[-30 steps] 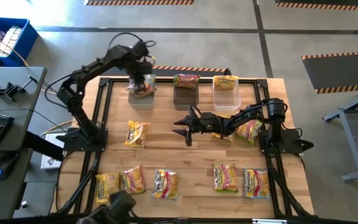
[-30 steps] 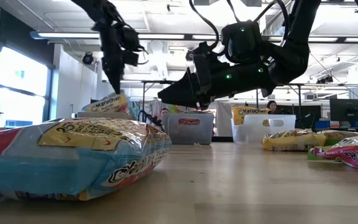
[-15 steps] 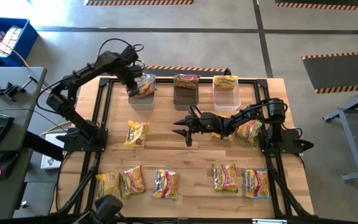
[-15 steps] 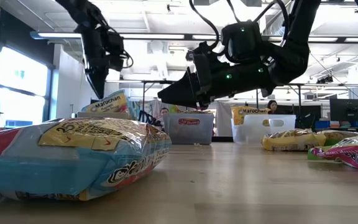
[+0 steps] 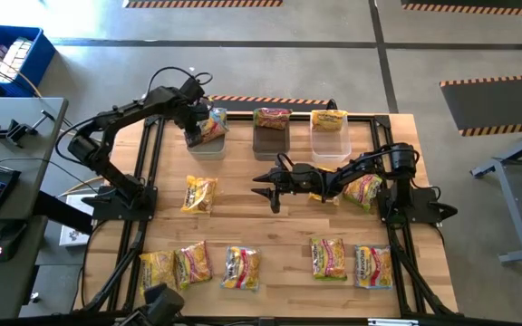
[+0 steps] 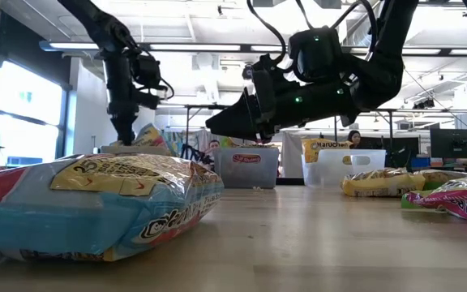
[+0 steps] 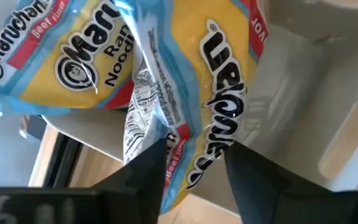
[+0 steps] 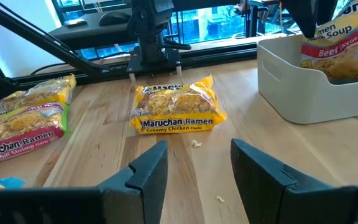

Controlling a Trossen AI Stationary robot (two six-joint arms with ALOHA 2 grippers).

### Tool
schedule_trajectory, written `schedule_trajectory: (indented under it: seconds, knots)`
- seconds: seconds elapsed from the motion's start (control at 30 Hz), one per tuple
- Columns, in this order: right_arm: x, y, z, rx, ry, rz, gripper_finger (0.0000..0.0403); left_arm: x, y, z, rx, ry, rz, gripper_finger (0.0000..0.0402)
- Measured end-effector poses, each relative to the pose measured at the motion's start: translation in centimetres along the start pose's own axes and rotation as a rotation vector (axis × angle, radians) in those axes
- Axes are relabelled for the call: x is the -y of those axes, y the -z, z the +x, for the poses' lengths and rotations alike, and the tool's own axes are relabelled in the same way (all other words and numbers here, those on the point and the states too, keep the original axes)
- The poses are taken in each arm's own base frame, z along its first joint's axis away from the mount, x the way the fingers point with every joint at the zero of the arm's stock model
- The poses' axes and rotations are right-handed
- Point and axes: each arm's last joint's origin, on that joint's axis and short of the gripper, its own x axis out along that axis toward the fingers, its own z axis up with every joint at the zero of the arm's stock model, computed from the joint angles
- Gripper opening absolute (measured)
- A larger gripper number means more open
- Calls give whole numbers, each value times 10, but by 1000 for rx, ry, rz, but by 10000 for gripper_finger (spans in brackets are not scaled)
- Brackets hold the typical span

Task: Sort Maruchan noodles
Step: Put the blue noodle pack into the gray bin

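My left gripper [image 5: 191, 133] hangs pointing down over the grey tub [image 5: 203, 145] at the table's far left. It is open [image 7: 194, 168]. A yellow Maruchan packet with red and blue edges [image 7: 219, 93] leans in the tub, its lower end between the fingers. A second beef packet [image 7: 39, 56] lies beside it. My right gripper [image 5: 263, 186] hovers open and level over the table's middle, nothing between its fingers [image 8: 197, 168]. Ahead of it a creamy chicken packet [image 8: 176, 112] lies flat on the wood. My left gripper's open fingers [image 7: 148, 168] stand on either side of the packet's lower end [image 7: 191, 171], coming from above. Whether they touch it I cannot tell. The packet rests in the tub.
A dark tub [image 5: 271, 138] and a clear tub [image 5: 330, 142] at the far edge each hold a packet. Several packets lie in a row along the near edge [image 5: 241, 268]. One lies under the right arm [image 5: 362, 190]. Black frame rails [image 5: 152, 163] border the table.
My left gripper has sunk toward the left tub and shifted toward the table's left edge. It has opened and let go of the packet. The packet has dropped from a raised tilt and now rests in the tub. My right arm has kept still.
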Motion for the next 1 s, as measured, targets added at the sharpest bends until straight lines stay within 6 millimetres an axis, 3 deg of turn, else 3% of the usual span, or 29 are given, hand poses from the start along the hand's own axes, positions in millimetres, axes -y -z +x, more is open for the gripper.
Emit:
schedule_trajectory:
  seconds: [0.27,1.0]
  knots:
    - [0,0,0,-1,0,0,158,8,-12,-1,19,-96,153,9]
    - [1,2,0,-16,3,-7,158,30,-31,-6,-129,-438,396,0]
